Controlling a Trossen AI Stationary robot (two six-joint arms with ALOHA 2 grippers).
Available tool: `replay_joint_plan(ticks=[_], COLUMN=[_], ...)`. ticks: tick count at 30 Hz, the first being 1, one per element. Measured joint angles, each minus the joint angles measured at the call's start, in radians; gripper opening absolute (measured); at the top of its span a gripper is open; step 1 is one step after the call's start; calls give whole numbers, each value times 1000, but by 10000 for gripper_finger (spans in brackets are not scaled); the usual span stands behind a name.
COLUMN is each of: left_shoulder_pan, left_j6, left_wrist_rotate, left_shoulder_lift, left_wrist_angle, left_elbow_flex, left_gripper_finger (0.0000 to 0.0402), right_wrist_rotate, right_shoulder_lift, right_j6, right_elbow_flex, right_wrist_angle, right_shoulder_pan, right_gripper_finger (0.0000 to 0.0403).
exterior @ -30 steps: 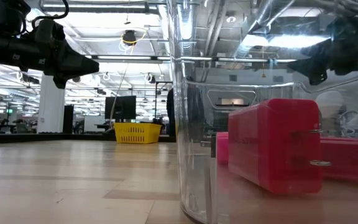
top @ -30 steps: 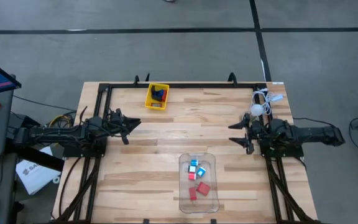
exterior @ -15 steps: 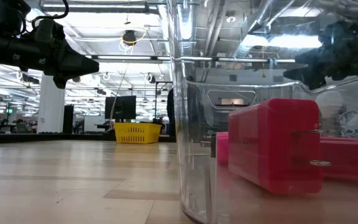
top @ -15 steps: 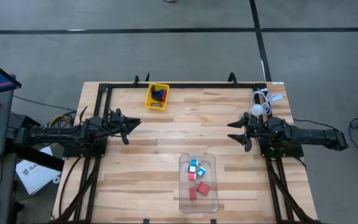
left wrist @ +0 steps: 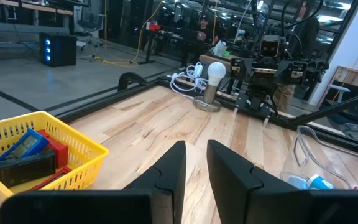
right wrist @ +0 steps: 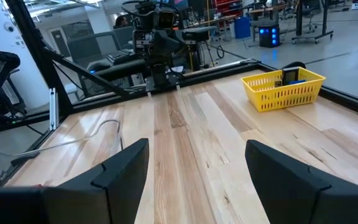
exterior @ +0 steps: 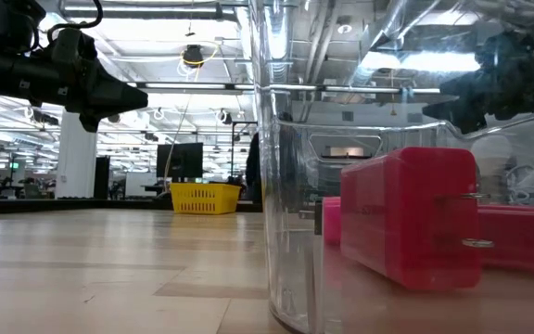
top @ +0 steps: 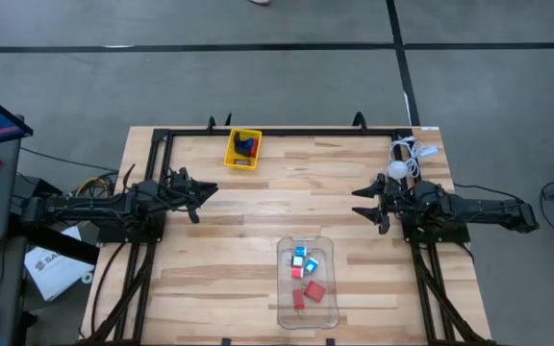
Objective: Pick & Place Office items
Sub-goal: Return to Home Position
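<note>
Several office items lie in the clear plastic bin [top: 308, 284] near the table's near edge: red blocks [top: 314, 291] and white-and-cyan bits [top: 301, 256]. The low view shows one red block [exterior: 411, 218] close up through the bin wall. More pieces, blue, red and black [left wrist: 27, 152], sit in the yellow tray [top: 243, 149] at the far edge. My left gripper [top: 208, 192] hovers at the table's left with only a narrow gap between its fingers [left wrist: 196, 168]. My right gripper [top: 365, 205] hovers at the right, wide open [right wrist: 194, 162]. Both hold nothing.
A white round lamp-like object with a coiled cable [top: 400, 165] stands at the far right corner, just behind my right arm. A black frame rail [top: 287, 134] runs along the table's far edge. Bare wood lies between the two grippers.
My right gripper has shifted a little toward the table's left and then held still. My left arm and the items have not moved.
</note>
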Motion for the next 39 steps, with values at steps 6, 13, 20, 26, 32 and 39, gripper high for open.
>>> replay_joint_plan(ticks=[6,13,20,26,32,39], left_shoulder_pan=[0,0,0,0,0,-7], left_j6=[0,35,213,217,235,268], left_wrist_rotate=[0,-82,120,215,270,284], left_shoulder_lift=[0,-35,-176,-293,-358,-358], left_wrist_angle=[0,-13,-62,-213,-296,-297], left_elbow_flex=[0,0,0,0,3,3], left_gripper_finger=[63,63,62,63,63,63], right_wrist_rotate=[0,0,0,0,0,0], right_shoulder_lift=[0,0,0,0,0,0], right_j6=[0,0,0,0,0,0], right_elbow_flex=[0,0,0,0,0,0], right_wrist_angle=[0,0,0,0,1,1], right_shoulder_pan=[0,0,0,0,0,0], right_gripper_finger=[260,260,260,260,260,260])
